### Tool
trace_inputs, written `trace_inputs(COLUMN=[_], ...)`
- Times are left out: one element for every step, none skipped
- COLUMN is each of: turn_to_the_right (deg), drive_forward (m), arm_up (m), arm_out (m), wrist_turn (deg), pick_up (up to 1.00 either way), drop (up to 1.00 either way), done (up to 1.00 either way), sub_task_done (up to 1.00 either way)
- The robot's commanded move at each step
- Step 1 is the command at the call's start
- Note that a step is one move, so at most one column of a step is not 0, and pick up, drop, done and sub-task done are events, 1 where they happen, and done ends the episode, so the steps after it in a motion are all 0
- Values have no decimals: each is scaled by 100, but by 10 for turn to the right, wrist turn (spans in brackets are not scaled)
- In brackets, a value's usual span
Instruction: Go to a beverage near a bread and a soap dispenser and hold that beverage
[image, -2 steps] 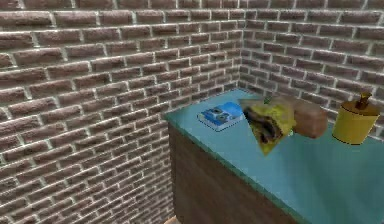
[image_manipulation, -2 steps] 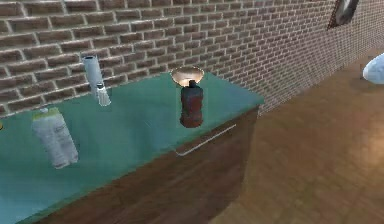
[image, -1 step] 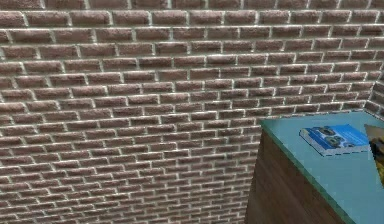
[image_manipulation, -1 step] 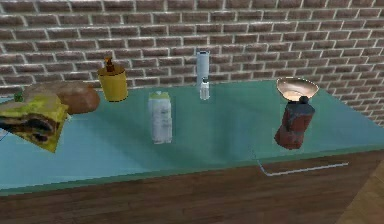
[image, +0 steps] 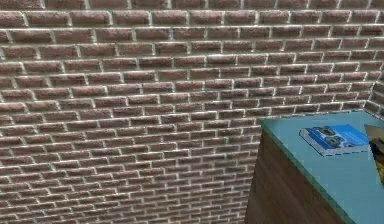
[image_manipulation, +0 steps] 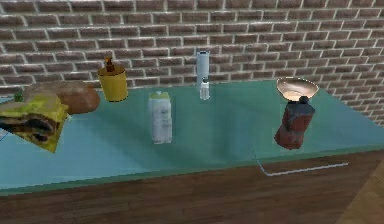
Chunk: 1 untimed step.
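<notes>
Can (image_manipulation: 160, 117) stands on counter (image_manipulation: 230, 145), bread (image_manipulation: 75, 97) at its 10 o'clock, soap dispenser (image_manipulation: 203, 72) at 11; probably best to square up before reaching; end effector state cannot be told.

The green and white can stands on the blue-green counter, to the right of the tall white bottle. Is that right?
Not quite. In the arm side view the green and white can does stand on the blue-green counter, but it is to the left of the tall white bottle, not to the right.
</notes>
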Motion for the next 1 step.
trace_inputs(turn_to_the_right=[0], drive_forward=[0], arm_up=[38], arm_out=[0], wrist_turn=[0], pick_up=[0], drop=[0], done=[0], sub_task_done=[0])
